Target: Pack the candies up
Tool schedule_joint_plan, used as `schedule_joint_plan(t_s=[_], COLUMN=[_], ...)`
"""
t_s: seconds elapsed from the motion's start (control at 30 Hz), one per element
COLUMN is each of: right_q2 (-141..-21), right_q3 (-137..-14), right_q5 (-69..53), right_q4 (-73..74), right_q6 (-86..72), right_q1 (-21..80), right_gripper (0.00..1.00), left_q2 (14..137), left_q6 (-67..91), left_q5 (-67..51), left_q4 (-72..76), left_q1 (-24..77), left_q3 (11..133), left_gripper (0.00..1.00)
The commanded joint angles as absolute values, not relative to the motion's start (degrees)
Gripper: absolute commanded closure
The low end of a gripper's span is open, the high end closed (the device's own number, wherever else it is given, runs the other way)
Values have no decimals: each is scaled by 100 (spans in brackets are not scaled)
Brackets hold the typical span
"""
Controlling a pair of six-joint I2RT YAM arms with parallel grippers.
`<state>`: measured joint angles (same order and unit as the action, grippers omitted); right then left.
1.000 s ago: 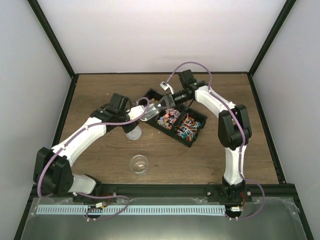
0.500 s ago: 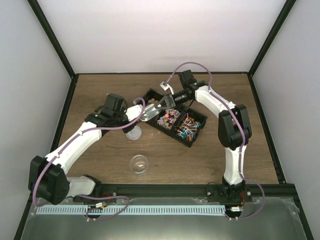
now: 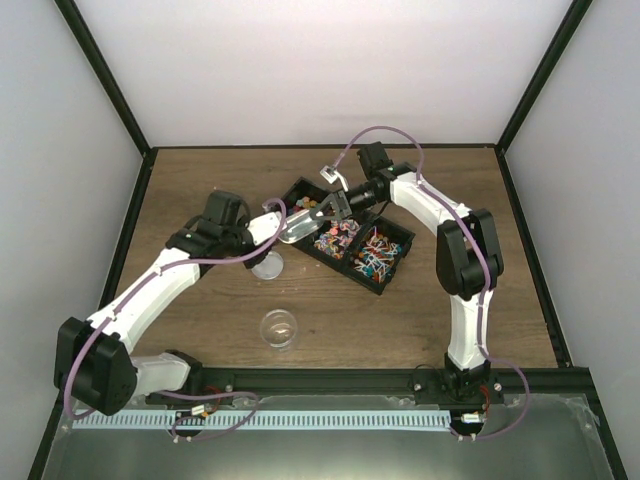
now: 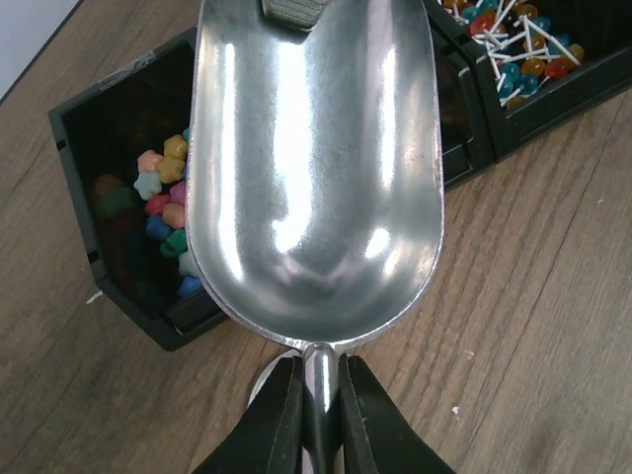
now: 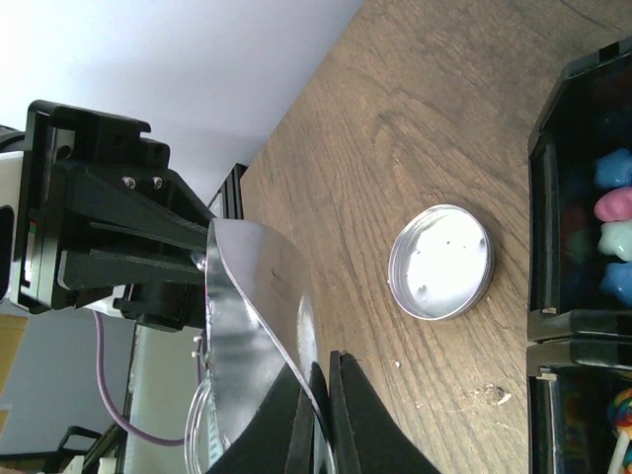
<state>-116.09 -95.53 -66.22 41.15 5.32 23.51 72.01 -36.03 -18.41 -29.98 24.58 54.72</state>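
Note:
Both grippers hold an empty metal scoop [image 3: 293, 225]. My left gripper [image 3: 264, 229] is shut on its handle, seen in the left wrist view [image 4: 318, 395] under the bowl of the scoop [image 4: 314, 168]. My right gripper [image 3: 323, 212] is shut on the scoop's front rim; the right wrist view shows its gripper [image 5: 324, 415] pinching the scoop's thin edge [image 5: 247, 316]. The candies [image 3: 338, 237] lie in a black compartment tray [image 3: 383, 290]; small coloured pieces [image 4: 163, 193] show beside the scoop. The clear round jar [image 3: 279, 328] stands open near the front.
The jar's metal lid [image 3: 266, 265] lies upside down on the wood, also in the right wrist view [image 5: 441, 262]. Lollipops [image 3: 378, 252] fill the tray's right compartment, also in the left wrist view [image 4: 523, 44]. White walls with black posts enclose the table.
My left wrist has risen and turned a little. The scoop stays over the tray's left end, held by both grippers.

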Motion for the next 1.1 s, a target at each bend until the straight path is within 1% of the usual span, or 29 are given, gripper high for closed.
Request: schedule_joint_plan(t_s=[0.0, 0.03, 0.1, 0.13, 0.17, 0.2, 0.27, 0.33, 0.47, 0.57, 0.87, 1.07], right_q2=[-11540, -11532, -11504, -11472, -11414, -11342, -11104, -10797, -9884, -9330, -8561, -8529], right_q3=[-9554, -9554, -9558, -9536, -9484, -9402, -9177, -8882, -7752, -7136, -6178, -5753], right_q5=[-7043, -7020, -6896, -6811, -6712, -6589, -6392, -6178, -5956, -5759, -5075, -4604], right_q4=[4249, 4241, 4231, 4209, 4168, 4110, 3984, 3844, 3118, 2968, 3100, 3034], right_q6=[703, 695, 703, 703, 713, 731, 839, 1134, 1733, 2500, 3751, 3845], right_q1=[2396, 2392, 2376, 2345, 2300, 2247, 2113, 2059, 2191, 2713, 4260, 5002], right_gripper=[98, 85, 43, 33, 24, 18, 11, 1, 0, 0, 0, 0], left_q2=[7066, 7038, 7004, 6993, 6986, 6979, 6922, 6842, 6720, 6682, 6374, 6102], left_q6=[-3729, -3700, -3551, -3430, -3292, -3149, -2868, -2602, -2185, -1931, -1631, -1481], left_q5=[-1976, -1999, -1992, -2010, -2074, -2172, -2259, -2349, -2373, -2291, -2045, -2060], left_q4=[-2913, -2916, -2958, -2999, -3046, -3120, -3178, -3184, -3224, -3231, -3255, -3277], left_q1=[2368, 2360, 2309, 2224, 2097, 1960, 1626, 1263, 786, 539, 310, 266], left_q3=[5437, 5436, 5439, 5436, 5426, 5419, 5346, 5258, 5093, 5003, 4989, 4894], left_gripper=[95, 96, 96, 96, 96, 96, 96, 96, 96, 96, 96, 96])
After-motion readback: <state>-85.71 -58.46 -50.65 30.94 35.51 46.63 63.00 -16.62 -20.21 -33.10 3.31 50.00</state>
